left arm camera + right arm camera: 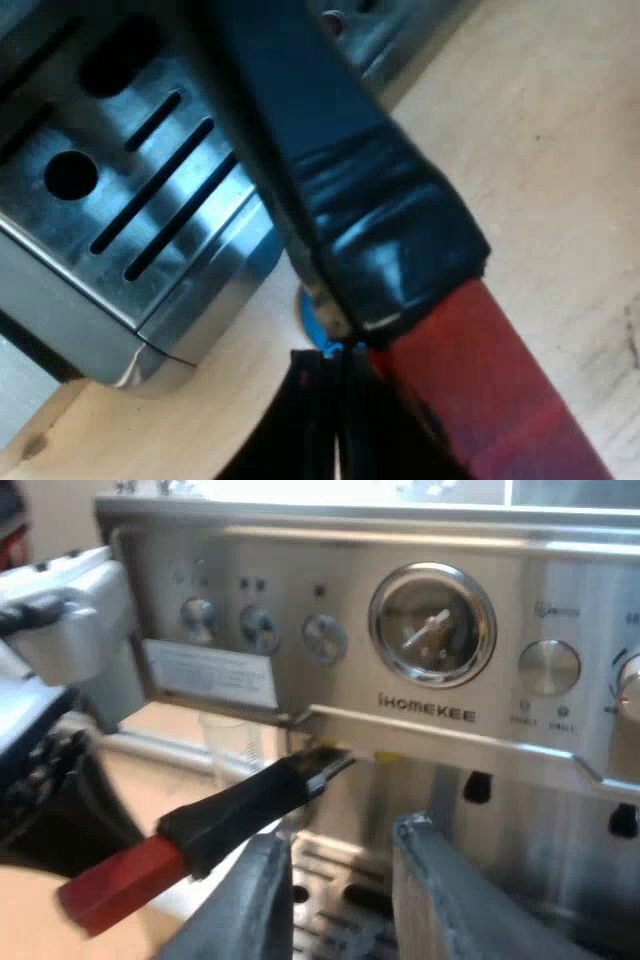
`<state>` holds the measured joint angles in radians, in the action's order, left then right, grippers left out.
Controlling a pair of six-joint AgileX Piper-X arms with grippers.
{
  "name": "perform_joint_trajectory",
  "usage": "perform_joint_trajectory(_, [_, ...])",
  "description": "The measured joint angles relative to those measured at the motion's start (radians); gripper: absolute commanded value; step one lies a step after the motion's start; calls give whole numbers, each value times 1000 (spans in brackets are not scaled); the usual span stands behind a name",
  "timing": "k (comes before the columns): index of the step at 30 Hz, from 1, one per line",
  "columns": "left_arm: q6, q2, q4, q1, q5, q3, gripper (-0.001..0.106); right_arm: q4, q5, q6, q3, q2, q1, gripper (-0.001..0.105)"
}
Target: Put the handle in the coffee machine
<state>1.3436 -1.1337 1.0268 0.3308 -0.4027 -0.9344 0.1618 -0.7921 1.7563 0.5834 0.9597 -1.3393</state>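
My right gripper [342,840] is open, its two fingers spread with nothing between them. It faces the front of the espresso machine [500,740], just over the slotted drip tray [325,875].

The holder's dark handle [245,800] slants across that front, close ahead of my right fingers. Its red end [110,890] points away from the machine. Its far end reaches the underside of the control panel, below the row of knobs, and I cannot tell whether it is locked in there. Behind the handle a clear measuring glass [232,745] stands under the panel. The round pressure gauge [432,625] sits higher up, over the brand lettering.

Seen from my left wrist, the handle runs very close beside my left gripper [335,390], with the red end over the wooden table [540,150]. I cannot tell whether this gripper is holding it. A corner of the drip tray lies just beside the handle. A bit of something blue [318,328] shows on the table beneath it.
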Motion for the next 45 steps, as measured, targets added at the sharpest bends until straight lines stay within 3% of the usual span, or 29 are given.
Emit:
perform_joint_trajectory(10, [27, 31, -7, 99, 101, 2, 0, -199, 146, -81, 0, -119, 0, 28])
perform_joint_trajectory(17, [8, 34, -23, 168, 123, 4, 0, -205, 157, -89, 0, -153, 0, 28])
perform_joint_trajectory(19, [-8, 34, -28, 187, 114, 7, 0, -205, 159, -89, 0, -156, 0, 28])
perform_joint_trajectory(24, [-36, 34, -28, 223, 0, 20, 0, -209, 159, -89, 0, -156, 0, 28])
perform_joint_trajectory(26, [-38, 36, -34, 223, -15, 24, 0, -208, 159, -89, 0, -156, 0, 28])
perform_joint_trajectory(35, [-39, 36, -36, 223, -15, 23, 0, -211, 159, -89, 0, -156, 0, 28])
perform_joint_trajectory(41, [-39, 36, -19, 224, 19, 23, 0, -250, 159, -89, 0, -156, 0, 28])
perform_joint_trajectory(45, [-39, 42, 26, 176, -24, 14, 0, -285, 159, -93, 0, -156, 0, 28])
